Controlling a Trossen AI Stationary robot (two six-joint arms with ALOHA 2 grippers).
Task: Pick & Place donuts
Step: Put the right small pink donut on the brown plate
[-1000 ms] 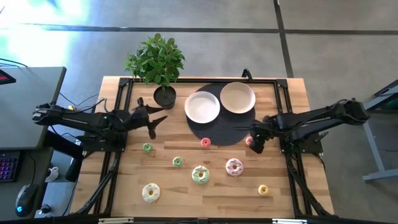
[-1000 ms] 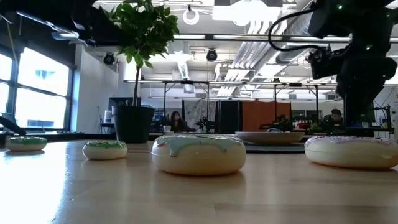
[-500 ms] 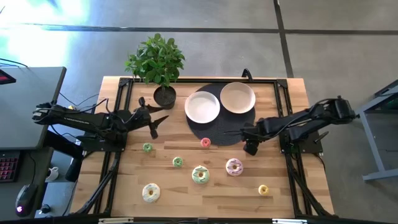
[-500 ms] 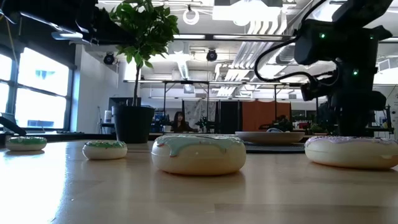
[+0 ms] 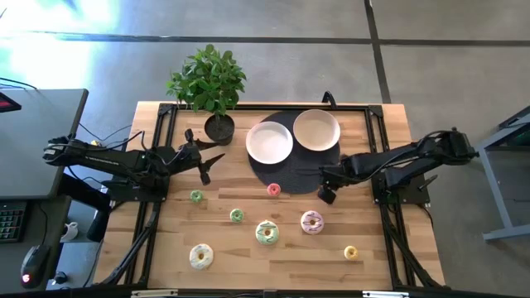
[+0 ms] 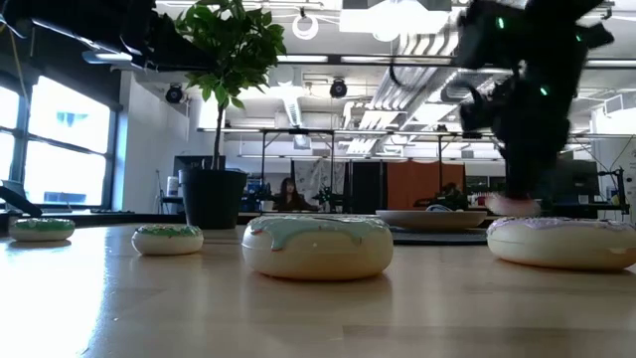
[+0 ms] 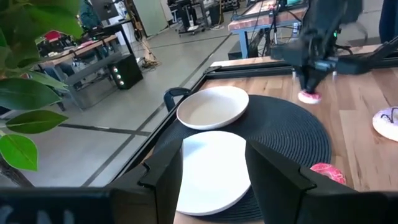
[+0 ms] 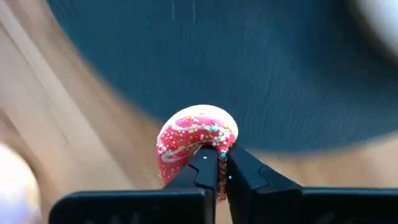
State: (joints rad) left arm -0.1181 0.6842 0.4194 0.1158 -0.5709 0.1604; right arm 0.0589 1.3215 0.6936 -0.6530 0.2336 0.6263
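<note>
Progress is looking early: neither plate is holding a donut yet, so almost all of the work is remaining. Starting at nine o'clock on the counter [image 5: 166,248], the left gripper [image 5: 203,161] is waiting above the wood beside the potted plant [image 5: 211,83], its fingers [image 7: 168,171] partly open and carrying nothing. Below it a tiny green donut [image 5: 196,196] is lying at about eight o'clock, a pale yellow donut [image 5: 201,256] is resting near seven o'clock, and a second tiny green donut [image 5: 237,215] is sitting nearer the middle. The green-cream donut [image 5: 267,233] is lying at six o'clock, with a tiny pink-red donut [image 5: 273,189] sitting above it on the near edge of the dark round mat [image 5: 277,172]. On that mat, toward twelve o'clock, the white plate [image 5: 269,141] and the cream plate [image 5: 316,130] are both standing bare. The pink donut [image 5: 311,222] is lying just right of centre, and a tiny orange-yellow donut [image 5: 350,252] is sitting near five o'clock. At about three o'clock the right gripper [image 5: 327,194] is hanging over the mat's right edge, its fingers [image 8: 208,168] pinched narrowly on the rim of a small pink-red sprinkled donut [image 8: 196,140], apparently held clear of the counter. I judge this one to be the first on its way to a plate, with seven others waiting on the counter and mat.
</note>
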